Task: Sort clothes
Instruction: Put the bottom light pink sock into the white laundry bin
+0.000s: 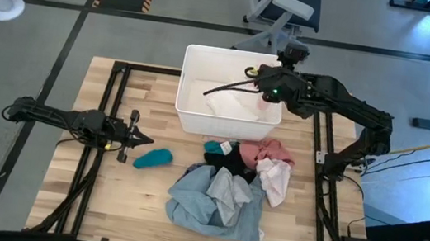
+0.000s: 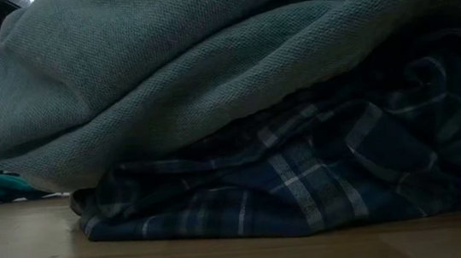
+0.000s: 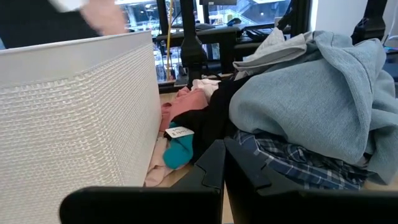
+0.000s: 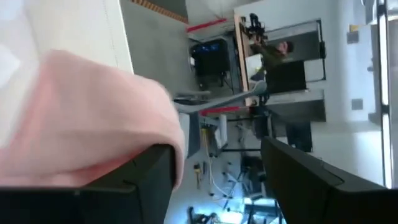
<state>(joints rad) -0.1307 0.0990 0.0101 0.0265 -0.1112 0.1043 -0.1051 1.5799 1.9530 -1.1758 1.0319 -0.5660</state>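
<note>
Pink cloth (image 4: 81,118) drapes against one finger of the right gripper (image 4: 214,180), jaws apart, above the white bin (image 1: 190,117). Left gripper (image 1: 142,138), jaws together, rests left of the bin, near the teal piece (image 1: 152,158). Grey-blue shirt (image 1: 216,204) lies below the bin.

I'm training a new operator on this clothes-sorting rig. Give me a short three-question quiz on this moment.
1. True or false: the right tool is over the white bin.
2. Which garment lies apart from the pile, near the left tool? A) pink piece B) teal piece C) plaid shirt
3. Fill in: in the low view, the grey-blue shirt lies ___ the plaid shirt.

Key: 1 true; 2 B; 3 on top of.
</note>
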